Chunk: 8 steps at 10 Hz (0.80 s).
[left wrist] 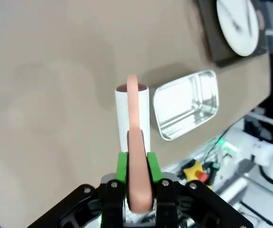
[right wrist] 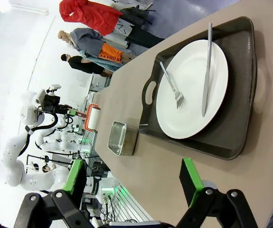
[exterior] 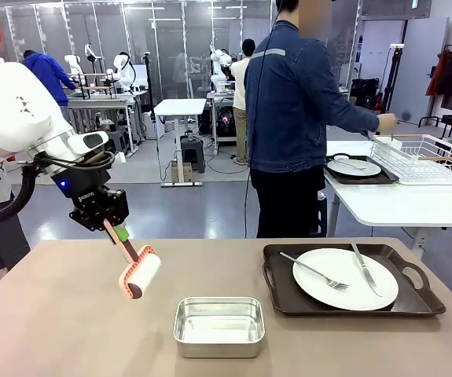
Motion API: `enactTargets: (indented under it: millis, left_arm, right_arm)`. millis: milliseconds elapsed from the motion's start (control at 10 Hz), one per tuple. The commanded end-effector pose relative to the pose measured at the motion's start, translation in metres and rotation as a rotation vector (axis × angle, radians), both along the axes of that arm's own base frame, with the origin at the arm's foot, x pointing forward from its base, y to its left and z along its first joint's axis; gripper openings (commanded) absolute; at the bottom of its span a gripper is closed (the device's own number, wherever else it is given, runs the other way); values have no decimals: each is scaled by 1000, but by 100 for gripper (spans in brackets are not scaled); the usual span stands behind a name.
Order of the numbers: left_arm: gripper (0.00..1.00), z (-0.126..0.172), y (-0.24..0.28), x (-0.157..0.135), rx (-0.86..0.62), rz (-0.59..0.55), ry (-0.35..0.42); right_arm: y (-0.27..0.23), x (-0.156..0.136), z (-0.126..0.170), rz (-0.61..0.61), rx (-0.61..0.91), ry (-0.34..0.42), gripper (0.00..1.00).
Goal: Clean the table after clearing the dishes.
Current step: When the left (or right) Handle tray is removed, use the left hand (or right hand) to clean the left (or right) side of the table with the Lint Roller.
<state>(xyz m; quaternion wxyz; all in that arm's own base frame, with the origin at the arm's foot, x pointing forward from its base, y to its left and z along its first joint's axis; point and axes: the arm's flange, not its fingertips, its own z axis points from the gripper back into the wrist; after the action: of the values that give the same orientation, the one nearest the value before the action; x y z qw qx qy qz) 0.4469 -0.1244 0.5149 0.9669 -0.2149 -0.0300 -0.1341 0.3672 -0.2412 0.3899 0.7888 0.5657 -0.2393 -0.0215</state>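
Now, nearest the robot's edge of the table [exterior: 60, 322], a small steel pan [exterior: 218, 326] is seen, empty as far as can be told. Just beyond it to the left, a lint roller [exterior: 139, 272] is gripped by its pink handle in the left end effector [exterior: 115, 230], which is clamped tight on it. The white roll is angled down over the taupe top; it is held clear of the surface. To the right, a dark tray [exterior: 282, 297] is found on the table, carrying a white plate [exterior: 345, 281] with a fork [exterior: 314, 272] and a knife [exterior: 365, 269] laid across it. The right end effector [right wrist: 131, 180] is spread wide and empty, pointed toward that tray but apart from it. Farther off, a second tray [exterior: 383, 179] with a second plate [exterior: 354, 167] is set on the white side table [exterior: 398, 206], beside a wire rack [exterior: 426, 157] that is being reached by the person [exterior: 296, 110]. Clearing is judged done: the dishes are gathered on the tray. The cleaning itself is judged hardly begun.
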Motion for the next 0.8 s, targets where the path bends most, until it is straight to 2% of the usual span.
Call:
enactTargets:
  millis: [0, 100, 200, 300, 400, 700]
  left_arm:
    - [0, 19, -5, -3, 28, -92, 5]
    - [0, 19, -5, -3, 28, -92, 5]
    - [21, 7, -7, -3, 12, -36, 3]
    - [21, -4, 6, 27, -122, 103, 41]
    - [21, -17, 15, 47, -194, 145, 48]
    - [21, -69, 28, 80, -218, 213, 71]
  right_arm:
    - [2, -1, 4, -4, 7, -10, 100]
    - [2, -1, 4, -4, 7, -10, 100]
    - [2, -1, 4, -4, 7, -10, 100]
    - [2, -1, 4, -4, 7, -10, 100]
    - [2, -1, 4, -4, 7, -10, 100]
    - [2, -1, 4, -4, 7, -10, 100]
